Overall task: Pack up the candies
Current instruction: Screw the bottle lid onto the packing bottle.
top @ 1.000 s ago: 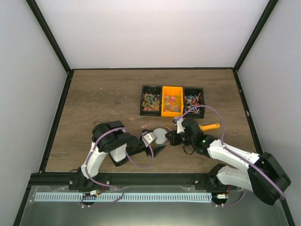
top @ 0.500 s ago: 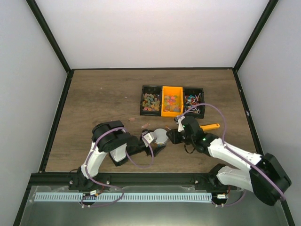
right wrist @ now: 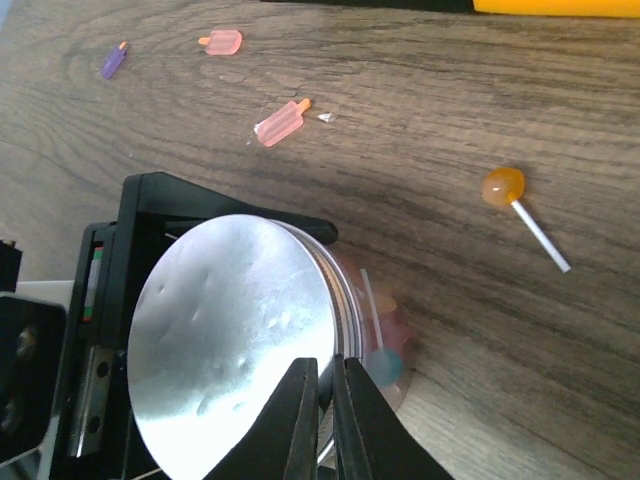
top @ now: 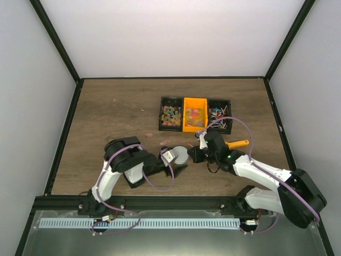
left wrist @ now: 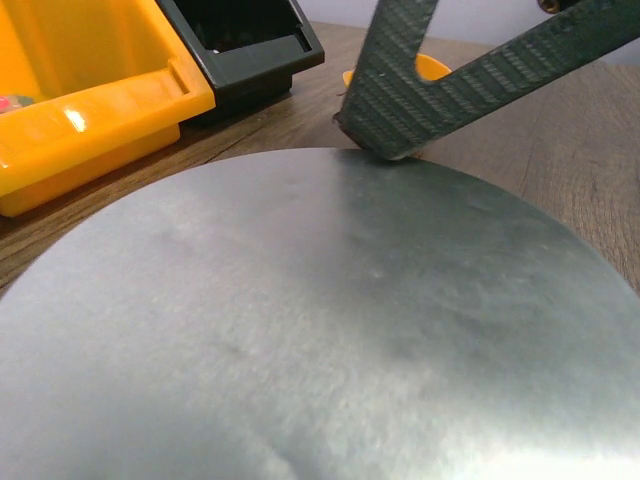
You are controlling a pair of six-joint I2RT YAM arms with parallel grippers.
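Observation:
A clear jar (right wrist: 388, 335) with a round silver lid (right wrist: 235, 330) stands upright in my left gripper (top: 175, 164), whose black jaws sit on either side of it. Candies show blurred through the jar wall. In the left wrist view the lid (left wrist: 300, 320) fills the frame and hides my own fingers. My right gripper (right wrist: 323, 400) is pinched nearly shut on the lid's rim; its fingertips (left wrist: 385, 135) touch the far edge of the lid. More candies fill three bins (top: 195, 114) at the back. Loose candies lie on the table: pink pieces (right wrist: 280, 123), an orange lollipop (right wrist: 503, 186).
The bins are black (top: 170, 114), orange and black (top: 219, 115), in a row behind the jar. An orange scoop (top: 237, 143) lies behind my right arm. A purple sweet (right wrist: 112, 62) and another pink one (right wrist: 224, 42) lie on the wood table (top: 117, 117).
My right gripper has shifted slightly at the lid's edge. The jar and my left arm have stayed in place.

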